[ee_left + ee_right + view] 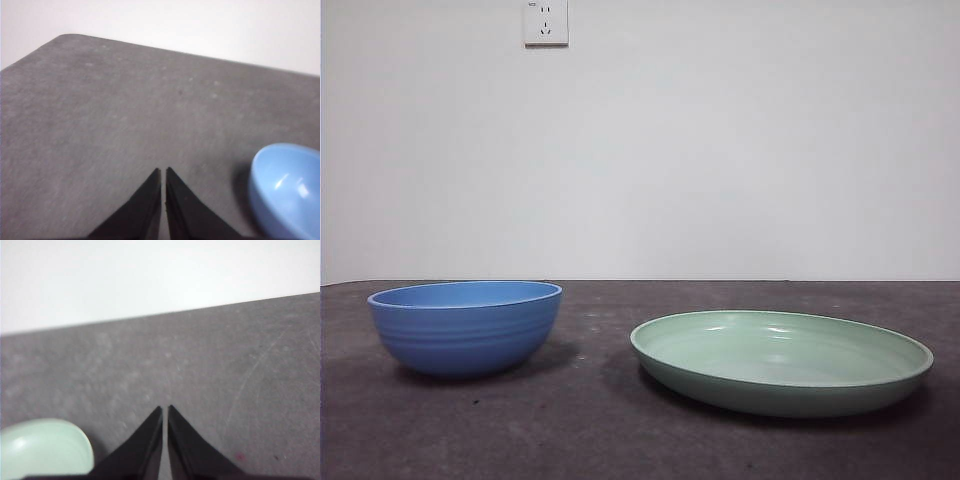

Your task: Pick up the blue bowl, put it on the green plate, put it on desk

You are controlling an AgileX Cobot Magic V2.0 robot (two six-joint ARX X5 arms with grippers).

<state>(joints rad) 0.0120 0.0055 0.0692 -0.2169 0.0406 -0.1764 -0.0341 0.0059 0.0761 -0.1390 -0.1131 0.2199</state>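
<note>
The blue bowl stands upright on the desk at the left of the front view. The green plate lies flat to its right, a gap of bare desk between them. Neither gripper shows in the front view. In the left wrist view my left gripper is shut above bare desk, holding nothing, with the blue bowl off to one side. My right gripper is shut and holds nothing; part of the green plate lies close beside it.
A white wall rises behind the desk, with a wall socket high up. The desk's far edge and a rounded corner show in the left wrist view.
</note>
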